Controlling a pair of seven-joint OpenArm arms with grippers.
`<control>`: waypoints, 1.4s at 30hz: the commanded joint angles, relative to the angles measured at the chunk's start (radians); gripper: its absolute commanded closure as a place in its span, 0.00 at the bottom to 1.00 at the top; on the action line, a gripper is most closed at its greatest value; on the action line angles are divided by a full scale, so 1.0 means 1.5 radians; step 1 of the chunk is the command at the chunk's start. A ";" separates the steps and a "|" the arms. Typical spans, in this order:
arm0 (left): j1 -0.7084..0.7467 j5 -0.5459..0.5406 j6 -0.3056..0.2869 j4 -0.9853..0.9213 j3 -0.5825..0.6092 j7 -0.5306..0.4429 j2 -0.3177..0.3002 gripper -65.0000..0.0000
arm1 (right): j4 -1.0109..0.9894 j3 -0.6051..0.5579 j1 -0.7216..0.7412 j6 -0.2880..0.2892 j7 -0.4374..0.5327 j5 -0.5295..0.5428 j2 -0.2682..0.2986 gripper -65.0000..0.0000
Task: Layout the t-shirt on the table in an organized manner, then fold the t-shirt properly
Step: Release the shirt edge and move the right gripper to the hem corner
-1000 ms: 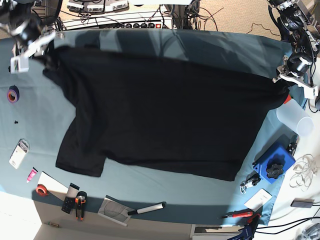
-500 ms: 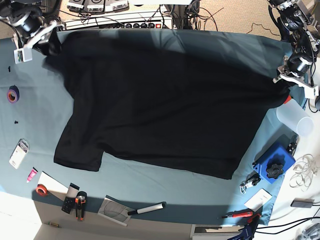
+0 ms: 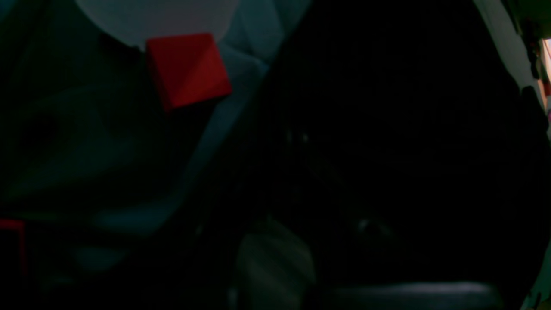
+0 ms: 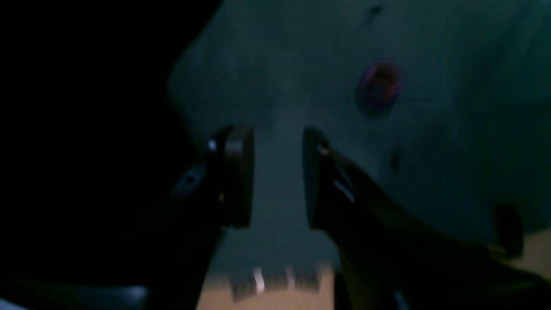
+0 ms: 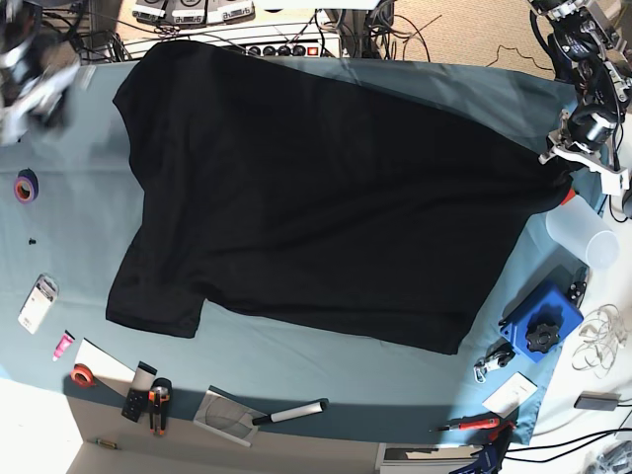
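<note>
The black t-shirt [image 5: 316,197] lies spread over the teal table [image 5: 79,247], its plain dark side up and a sleeve at the front left. My left gripper [image 5: 571,156] is at the shirt's right corner, shut on the cloth. In the left wrist view black cloth [image 3: 387,150] fills most of the picture and the fingers are lost in the dark. My right gripper [image 4: 277,137] stands open over bare table with nothing between its fingers. In the base view this right gripper [image 5: 30,94] is blurred, off the shirt's far left corner.
A purple tape roll [image 5: 26,186] lies at the left, also the purple tape roll [image 4: 379,84] beyond my right fingers. A clear cup [image 5: 583,235], a red piece [image 3: 187,69] and a blue box [image 5: 540,323] sit at the right. Tools [image 5: 158,400] line the front edge.
My right gripper has opened, let go of the shirt's far left corner and drawn away to the left. That corner now lies at the table's back edge. The left arm has not moved.
</note>
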 commanded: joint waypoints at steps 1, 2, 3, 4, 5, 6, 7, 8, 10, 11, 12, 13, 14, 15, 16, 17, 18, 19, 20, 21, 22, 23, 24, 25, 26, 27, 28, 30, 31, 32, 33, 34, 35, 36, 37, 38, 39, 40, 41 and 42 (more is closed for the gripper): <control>-0.003 -0.012 -0.003 0.011 -0.004 -0.014 -0.011 1.00 | -0.010 -0.008 0.019 -0.005 0.016 0.000 0.010 0.70; -0.003 -0.012 -0.003 0.011 -0.004 -0.014 -0.010 1.00 | -0.031 -0.024 0.046 -0.006 0.020 0.001 0.010 0.70; -0.003 -0.012 -0.003 0.011 -0.004 -0.014 -0.010 1.00 | -0.054 -0.046 0.071 -0.006 0.021 0.001 0.010 0.70; -0.003 -0.012 -0.003 0.011 -0.004 -0.014 -0.011 1.00 | -0.082 -0.070 0.096 -0.006 0.021 -0.003 0.010 0.70; -0.003 -0.012 -0.003 0.011 -0.004 -0.014 -0.010 1.00 | -0.113 -0.098 0.120 -0.007 0.022 -0.018 0.010 0.70; -0.003 -0.012 -0.003 0.011 -0.004 -0.014 -0.010 1.00 | -0.149 -0.128 0.145 -0.014 0.027 -0.052 0.010 0.70; -0.003 -0.012 -0.003 0.011 -0.004 -0.014 -0.010 1.00 | -0.188 -0.158 0.170 -0.023 0.041 -0.095 0.010 0.70; -0.003 -0.012 -0.003 0.011 -0.004 -0.014 -0.010 1.00 | -0.230 -0.186 0.193 -0.030 0.066 -0.137 0.010 0.70; -0.003 -0.012 -0.003 0.011 -0.004 -0.014 -0.010 1.00 | -0.311 -0.233 0.234 -0.047 0.118 -0.185 0.010 0.70; -0.003 -0.012 -0.003 0.011 -0.004 -0.014 -0.010 1.00 | -0.343 -0.252 0.254 -0.050 0.125 -0.193 0.010 0.70; -0.003 -0.012 -0.003 0.011 -0.004 -0.014 -0.010 1.00 | -0.370 -0.268 0.273 -0.052 0.121 -0.197 0.010 0.70; -0.003 -0.012 -0.003 0.011 -0.004 -0.014 -0.010 1.00 | -0.390 -0.282 0.290 -0.053 0.115 -0.200 0.010 0.70; -0.003 -0.012 -0.003 0.011 -0.004 -0.014 -0.010 1.00 | -0.407 -0.296 0.305 -0.055 0.115 -0.203 0.010 0.70; -0.003 -0.012 -0.003 0.011 -0.004 -0.014 -0.010 1.00 | -0.422 -0.309 0.318 -0.064 0.117 -0.207 0.010 0.70; -0.003 -0.012 -0.003 0.011 -0.004 -0.014 -0.011 1.00 | -0.434 -0.323 0.330 -0.069 0.119 -0.212 0.010 0.70; -0.004 -0.012 -0.003 0.011 -0.004 -0.014 -0.011 1.00 | -0.443 -0.336 0.342 -0.070 0.119 -0.218 0.010 0.70; -0.004 -0.012 -0.003 0.011 -0.004 -0.014 -0.011 1.00 | -0.452 -0.351 0.351 -0.072 0.119 -0.229 0.010 0.70; -0.004 -0.012 -0.003 0.011 -0.004 -0.014 -0.010 1.00 | -0.461 -0.366 0.361 -0.078 0.120 -0.243 0.010 0.70; -0.004 -0.012 -0.003 0.011 -0.004 -0.015 -0.010 1.00 | -0.471 -0.382 0.370 -0.094 0.120 -0.260 0.009 0.70; -0.004 -0.012 -0.003 0.011 -0.004 -0.015 -0.010 1.00 | -0.482 -0.398 0.376 -0.115 0.120 -0.281 0.010 0.70; -0.004 -0.012 -0.003 0.011 -0.004 -0.014 -0.010 1.00 | -0.493 -0.414 0.380 -0.134 0.121 -0.305 0.010 0.70; -0.004 -0.013 -0.003 0.011 -0.004 -0.014 -0.010 1.00 | -0.506 -0.429 0.383 -0.150 0.121 -0.328 0.010 0.70; -0.004 -0.013 -0.003 0.011 -0.004 -0.014 -0.010 1.00 | -0.518 -0.442 0.384 -0.160 0.121 -0.347 0.010 0.70; -0.004 -0.013 -0.003 0.011 -0.004 -0.014 -0.010 1.00 | -0.528 -0.454 0.384 -0.167 0.120 -0.362 0.010 0.70; -0.004 -0.013 -0.003 0.011 -0.004 -0.014 -0.010 1.00 | -0.538 -0.465 0.384 -0.170 0.119 -0.370 0.010 0.70; -0.004 -0.013 -0.003 0.011 -0.004 -0.014 -0.010 1.00 | -0.547 -0.474 0.384 -0.171 0.119 -0.374 0.010 0.70; -0.003 -0.013 -0.003 0.011 -0.004 -0.014 -0.010 1.00 | -0.554 -0.482 0.384 -0.171 0.119 -0.374 0.010 0.70; -0.004 -0.013 -0.003 0.011 -0.004 -0.014 -0.010 1.00 | -0.562 -0.494 0.385 -0.170 0.122 -0.374 0.010 0.70; -0.004 -0.013 -0.003 0.011 -0.004 -0.014 -0.010 1.00 | -0.561 -0.498 0.385 -0.170 0.122 -0.375 0.010 0.74; -0.005 -0.013 -0.003 0.011 -0.004 -0.014 -0.010 1.00 | -0.561 -0.500 0.385 -0.170 0.123 -0.377 0.010 0.82; -0.005 -0.013 -0.003 0.011 -0.004 -0.014 -0.010 1.00 | -0.561 -0.500 0.389 -0.170 0.123 -0.385 0.010 0.91; -0.005 -0.016 -0.003 0.011 -0.004 -0.014 -0.011 1.00 | -0.561 -0.500 0.394 -0.170 0.123 -0.403 0.010 1.00; -0.005 -0.019 -0.003 0.011 -0.004 -0.014 -0.010 1.00 | -0.561 -0.500 0.401 -0.170 0.127 -0.429 0.011 1.00; -0.005 -0.023 -0.004 0.011 -0.004 -0.014 -0.010 1.00 | -0.561 -0.500 0.410 -0.170 0.137 -0.453 0.012 1.00; -0.005 -0.025 -0.004 0.011 -0.004 -0.014 -0.010 1.00 | -0.561 -0.500 0.421 -0.171 0.152 -0.471 0.014 1.00; -0.005 -0.028 -0.003 0.011 -0.004 -0.014 -0.010 1.00 | -0.560 -0.500 0.433 -0.171 0.169 -0.480 0.019 1.00; -0.005 -0.030 -0.004 0.011 -0.004 -0.014 -0.010 1.00 | -0.560 -0.500 0.446 -0.171 0.184 -0.480 0.025 1.00; -0.005 -0.029 -0.004 0.011 -0.004 -0.014 -0.010 1.00 | -0.560 -0.500 0.462 -0.171 0.197 -0.481 0.032 1.00; -0.005 -0.029 -0.003 0.011 -0.004 -0.014 -0.011 1.00 | -0.560 -0.500 0.478 -0.172 0.209 -0.483 0.038 1.00; -0.005 -0.030 -0.003 0.011 -0.004 -0.014 -0.010 1.00 | -0.560 -0.500 0.495 -0.179 0.218 -0.490 0.045 1.00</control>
